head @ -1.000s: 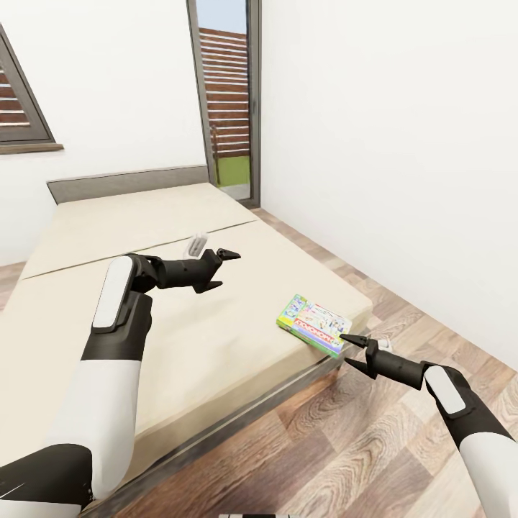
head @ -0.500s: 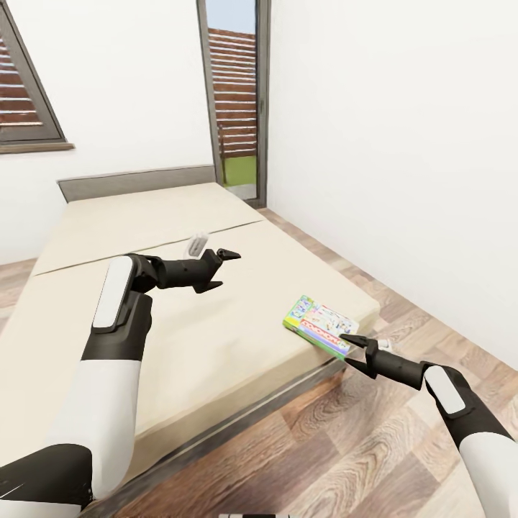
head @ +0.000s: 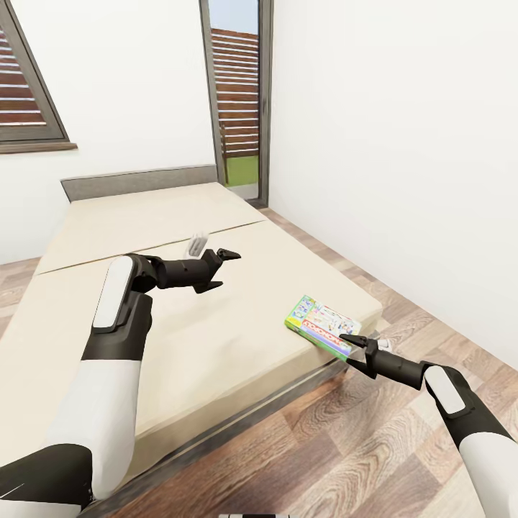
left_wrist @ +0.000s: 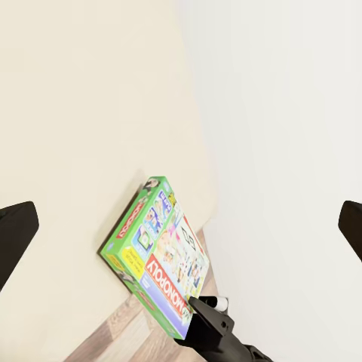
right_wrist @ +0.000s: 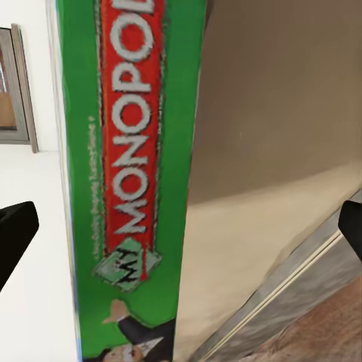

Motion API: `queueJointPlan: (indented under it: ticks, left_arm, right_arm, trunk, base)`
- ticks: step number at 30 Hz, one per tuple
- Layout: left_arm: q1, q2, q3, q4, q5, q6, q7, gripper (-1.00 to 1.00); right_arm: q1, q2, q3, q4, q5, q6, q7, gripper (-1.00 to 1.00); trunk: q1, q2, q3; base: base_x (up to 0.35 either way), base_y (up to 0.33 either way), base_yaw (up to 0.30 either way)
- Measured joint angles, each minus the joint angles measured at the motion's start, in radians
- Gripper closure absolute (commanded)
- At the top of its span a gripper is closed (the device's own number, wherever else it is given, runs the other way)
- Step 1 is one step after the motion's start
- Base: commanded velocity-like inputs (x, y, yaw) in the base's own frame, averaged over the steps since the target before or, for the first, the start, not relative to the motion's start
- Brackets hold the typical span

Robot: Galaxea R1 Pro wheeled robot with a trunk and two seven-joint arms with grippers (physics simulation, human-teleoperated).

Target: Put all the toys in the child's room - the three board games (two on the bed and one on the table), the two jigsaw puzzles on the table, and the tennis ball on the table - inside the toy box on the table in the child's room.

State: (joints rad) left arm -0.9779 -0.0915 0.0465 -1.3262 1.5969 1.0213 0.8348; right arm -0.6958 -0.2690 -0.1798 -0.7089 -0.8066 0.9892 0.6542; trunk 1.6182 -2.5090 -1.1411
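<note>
Right gripper (head: 350, 349) jaws apart at the Monopoly box (head: 321, 325) edge (bed (head: 216, 316) corner); straddle the edge squarely, then clamp; left gripper (head: 221, 267) open, idle.

The bed (head: 216, 316) is lying across the left and middle of the scene, its headboard (head: 137, 182) standing at the far end against the far wall. The Monopoly box (head: 322, 326) is lying flat on the mattress near the bed's near right corner, close to the edge. The left gripper (head: 223, 267) is hovering over the bed. The right gripper (head: 351, 350) is hanging just near of the Monopoly box, beside the bed's edge and above the floor (head: 360, 446). A tall window (head: 239, 101) is standing behind the bed's far right corner, and another window (head: 29, 93) is sitting on the far wall at the left.
</note>
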Motion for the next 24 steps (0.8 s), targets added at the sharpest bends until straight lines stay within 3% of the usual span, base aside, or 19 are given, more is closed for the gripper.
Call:
queueJointPlan:
  ticks: [9, 10, 24]
  left_arm:
    - [0.000, -0.001, 0.000, 0.000, 0.000, 0.000, 0.000, -1.00]
    - [0.000, -0.001, 0.000, 0.000, 0.000, 0.000, 0.000, -1.00]
    - [0.000, -0.001, 0.000, 0.000, 0.000, 0.000, 0.000, -1.00]
  right_arm:
    - [0.000, 0.000, 0.000, 0.000, 0.001, 0.000, -0.001, -1.00]
    - [0.000, 0.000, 0.000, 0.000, 0.001, 0.000, -0.001, 1.00]
    - [0.000, 0.000, 0.001, 0.000, -0.006, 0.003, -0.003, 1.00]
  trunk:
    - [0.000, 0.000, 0.000]
    - [0.000, 0.000, 0.000]
    - [0.000, 0.000, 0.000]
  base:
    - [0.000, 0.000, 0.005]
    - [0.000, 0.000, 0.002]
    - [0.000, 0.000, 0.000]
